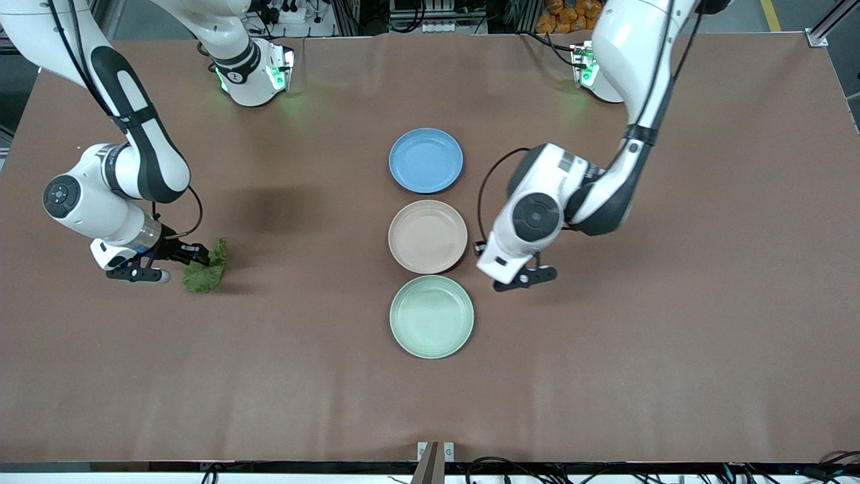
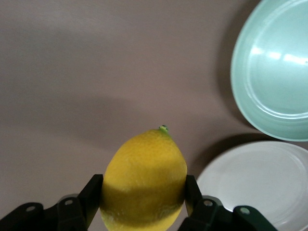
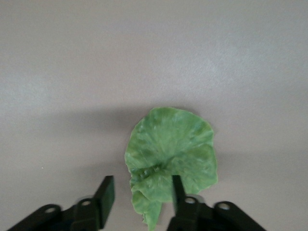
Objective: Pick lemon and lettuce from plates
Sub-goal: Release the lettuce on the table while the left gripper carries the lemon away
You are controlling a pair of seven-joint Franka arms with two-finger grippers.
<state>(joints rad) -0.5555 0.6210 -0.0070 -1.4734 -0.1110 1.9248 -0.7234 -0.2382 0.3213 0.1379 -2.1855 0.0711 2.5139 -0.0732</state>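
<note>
My left gripper [image 2: 143, 191] is shut on the lemon [image 2: 144, 173], a yellow oval with a small green tip, held over bare table beside the beige plate [image 2: 260, 185] and the mint plate [image 2: 274, 67]. In the front view this gripper [image 1: 526, 277] is beside the beige plate [image 1: 427, 236], and the hand hides the lemon. My right gripper [image 3: 141, 195] is open low over the table at the right arm's end. The lettuce [image 3: 171, 149] lies crumpled on the cloth, its stem end between the fingers and against one of them. The lettuce also shows in the front view [image 1: 205, 270], next to the right gripper [image 1: 181, 263].
Three bare plates stand in a row at the table's middle: a blue plate [image 1: 425, 160] farthest from the camera, then the beige one, and the mint plate [image 1: 431, 316] nearest. The brown cloth [image 1: 672, 336] covers the whole table.
</note>
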